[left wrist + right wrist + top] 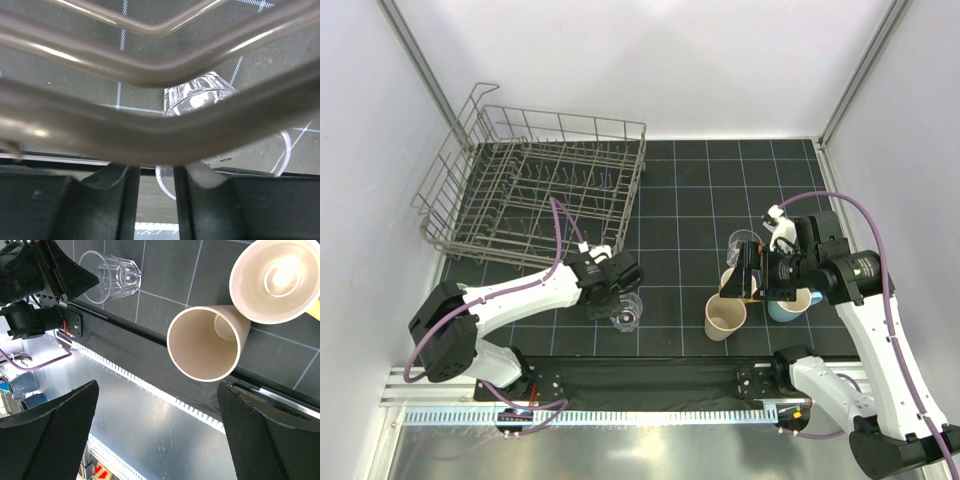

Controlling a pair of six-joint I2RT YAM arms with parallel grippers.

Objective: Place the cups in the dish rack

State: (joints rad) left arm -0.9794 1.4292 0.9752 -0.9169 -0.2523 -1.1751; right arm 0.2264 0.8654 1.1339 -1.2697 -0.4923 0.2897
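Cups (725,318) sit on the counter (700,180) right of the dish rack (535,190). Right tool (156,387) hangs released over the tan cup (207,342). We cannot tell the left tool (612,298) grip; the clear tumbler (628,314) beside it could snag rack wire.

Left wrist view: blurred wires of the dish rack (150,75) cross the frame and cover most of a clear tumbler (200,92) just past the rack; only its base and part of its rim show. The left end effector (156,200) is out of focus and cut by the lower edge; its grip cannot be judged.

Right wrist view: the cream mug (272,280) is cut by the top and right edges, and the right end effector (157,387) by the lower edge.

Overhead view: well away from the dish rack, the right arm (840,268) masks part of a light-blue mug (785,308) and a second tumbler (740,240).
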